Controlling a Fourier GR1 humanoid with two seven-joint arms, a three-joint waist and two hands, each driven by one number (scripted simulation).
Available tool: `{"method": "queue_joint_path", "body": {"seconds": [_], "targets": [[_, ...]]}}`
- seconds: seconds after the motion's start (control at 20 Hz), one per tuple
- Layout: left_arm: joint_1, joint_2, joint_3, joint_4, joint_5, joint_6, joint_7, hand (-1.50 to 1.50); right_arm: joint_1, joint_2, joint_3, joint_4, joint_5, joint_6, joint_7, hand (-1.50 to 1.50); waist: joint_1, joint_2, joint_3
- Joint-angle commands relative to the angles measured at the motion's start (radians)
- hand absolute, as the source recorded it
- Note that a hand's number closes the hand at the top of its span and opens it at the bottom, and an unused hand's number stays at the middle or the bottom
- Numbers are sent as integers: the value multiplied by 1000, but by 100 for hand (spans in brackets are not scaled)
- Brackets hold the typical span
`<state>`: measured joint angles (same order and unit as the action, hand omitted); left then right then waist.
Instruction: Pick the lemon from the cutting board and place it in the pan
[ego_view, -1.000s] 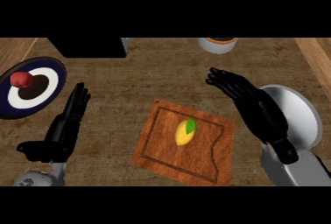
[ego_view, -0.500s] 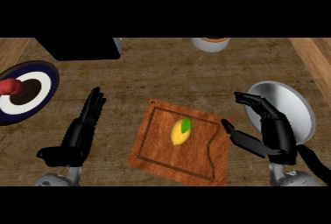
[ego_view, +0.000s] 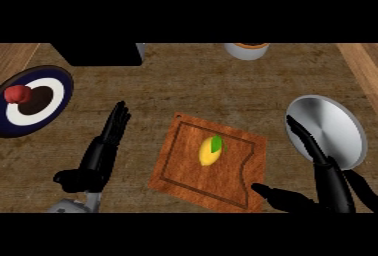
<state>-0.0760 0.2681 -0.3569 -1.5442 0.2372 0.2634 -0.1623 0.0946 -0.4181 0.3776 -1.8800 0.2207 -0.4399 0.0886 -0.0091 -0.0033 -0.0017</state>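
Yellow lemon (ego_view: 210, 151) with a green patch at its far end, lying near the middle of the tilted wooden board (ego_view: 177, 172), touched by nothing. Silver pan (ego_view: 336, 125) on the surface (ego_view: 207, 90) to the right of the board, round and pale.

Right robot hand (ego_view: 325, 187) at the near right: fingers nearly straight and together, reaching far-left over the pan's near left rim, thumb stretched left over the board's near right corner; holding nothing, well short of the lemon. Left robot hand (ego_view: 100, 152) left of the board, fingers straight and together, pointing away, empty.

Dark blue and white plate (ego_view: 52, 107) at the far left with a red fruit (ego_view: 16, 93) on it. Black box (ego_view: 100, 53) at the far edge; brown-topped cup (ego_view: 247, 50) at the far edge, right of centre. Nothing between lemon and pan but bare board and surface.
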Motion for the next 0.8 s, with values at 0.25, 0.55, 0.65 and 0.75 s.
{"method": "queue_joint_path", "body": {"seconds": [0.25,0.55,0.65,0.75], "targets": [[-41,-24,19,53,-16,-33,-11,0,-243,-33,99,12,172,221,450,-150,15,5,0],[-15,-50,-17,23,-34,-23,-13,0,-420,-12,204,188,202,444,624,-150,33,5,0],[-26,-49,-2,21,-34,-18,27,0,-444,58,251,237,232,463,637,-150,25,5,1],[-18,-5,36,-28,-13,-45,43,0,-468,91,287,288,289,480,683,-150,26,3,1]]}}
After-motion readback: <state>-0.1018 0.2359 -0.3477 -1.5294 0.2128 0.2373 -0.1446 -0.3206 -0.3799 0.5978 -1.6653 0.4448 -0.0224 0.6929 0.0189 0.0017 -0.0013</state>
